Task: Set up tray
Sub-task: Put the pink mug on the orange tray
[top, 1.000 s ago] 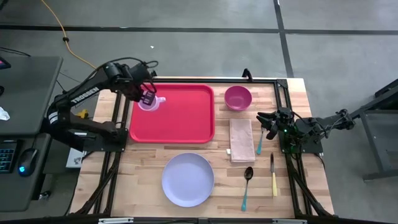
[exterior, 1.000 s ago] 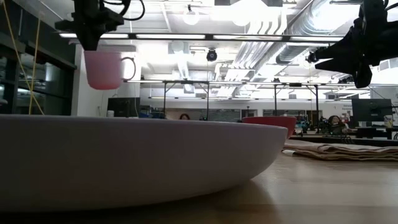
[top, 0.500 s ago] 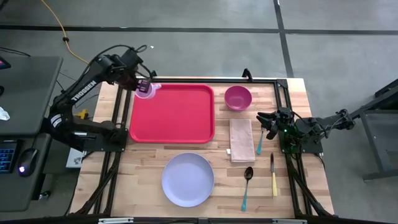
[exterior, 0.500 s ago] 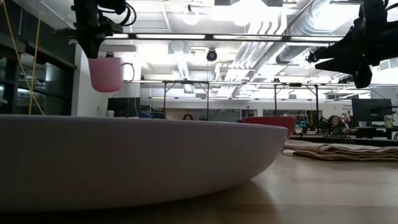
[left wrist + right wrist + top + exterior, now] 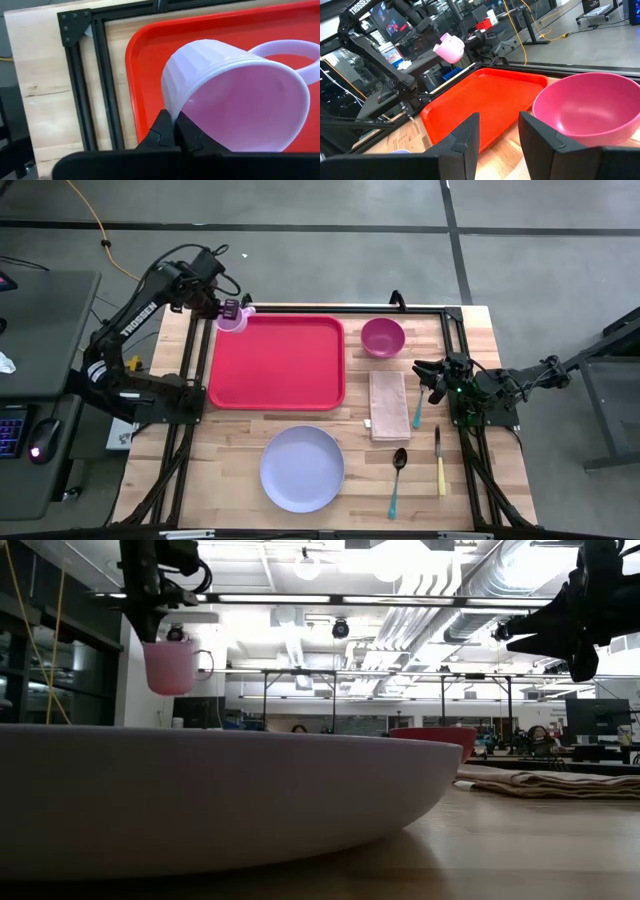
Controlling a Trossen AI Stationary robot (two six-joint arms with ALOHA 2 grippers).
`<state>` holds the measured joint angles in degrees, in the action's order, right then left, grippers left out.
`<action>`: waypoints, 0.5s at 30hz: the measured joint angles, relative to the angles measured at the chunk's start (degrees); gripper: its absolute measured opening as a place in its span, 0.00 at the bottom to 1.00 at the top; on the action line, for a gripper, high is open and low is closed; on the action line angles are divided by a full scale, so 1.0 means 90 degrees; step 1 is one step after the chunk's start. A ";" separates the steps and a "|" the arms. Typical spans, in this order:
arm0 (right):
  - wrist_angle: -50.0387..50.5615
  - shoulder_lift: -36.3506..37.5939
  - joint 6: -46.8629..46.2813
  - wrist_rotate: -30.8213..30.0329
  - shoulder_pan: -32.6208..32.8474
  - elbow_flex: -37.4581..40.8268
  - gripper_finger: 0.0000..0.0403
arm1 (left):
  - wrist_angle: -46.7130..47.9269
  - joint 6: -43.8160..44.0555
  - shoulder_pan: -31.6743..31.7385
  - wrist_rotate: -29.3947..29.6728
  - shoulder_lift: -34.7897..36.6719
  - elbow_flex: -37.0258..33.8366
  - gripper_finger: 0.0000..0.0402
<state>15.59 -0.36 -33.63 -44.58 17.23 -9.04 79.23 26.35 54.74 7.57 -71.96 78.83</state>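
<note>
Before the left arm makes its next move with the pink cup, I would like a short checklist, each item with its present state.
1. Left tool shut on the pink cup's rim: ok.
2. Cup lifted clear of the table, seen in the low view: ok.
3. Cup over the far left corner of the red tray: ok.
4. Tray surface bare for setting down: ok.
5. Right tool open, waiting by the magenta bowl, away from the tray: ok.
6. Cup contents: empty, ok.

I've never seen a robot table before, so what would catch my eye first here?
Probably the left gripper holding a pale pink mug by its rim in the air above the far left corner of the big red tray. Then the lavender plate at the table's near edge, and the right gripper waiting open beside the folded napkin.
</note>
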 joint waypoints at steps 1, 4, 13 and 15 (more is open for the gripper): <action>0.0000 -0.0002 0.0000 0.0000 -0.0002 0.0002 0.28 | 0.0017 0.0056 0.0001 0.0001 -0.0021 0.0000 0.03; 0.0000 -0.0002 0.0000 0.0000 0.0000 0.0002 0.28 | -0.0076 0.0248 0.0000 0.0001 -0.0096 0.0000 0.03; 0.0000 -0.0002 0.0000 0.0002 0.0000 0.0002 0.28 | -0.0571 0.0869 0.0123 0.0079 -0.0668 0.0000 0.03; 0.0000 -0.0001 -0.0001 0.0007 -0.0001 0.0002 0.28 | -0.0532 0.0866 0.0262 0.0079 -0.0901 0.0000 0.03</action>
<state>15.59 -0.37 -33.64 -44.51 17.22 -9.02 74.45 34.15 57.10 8.28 -80.07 78.83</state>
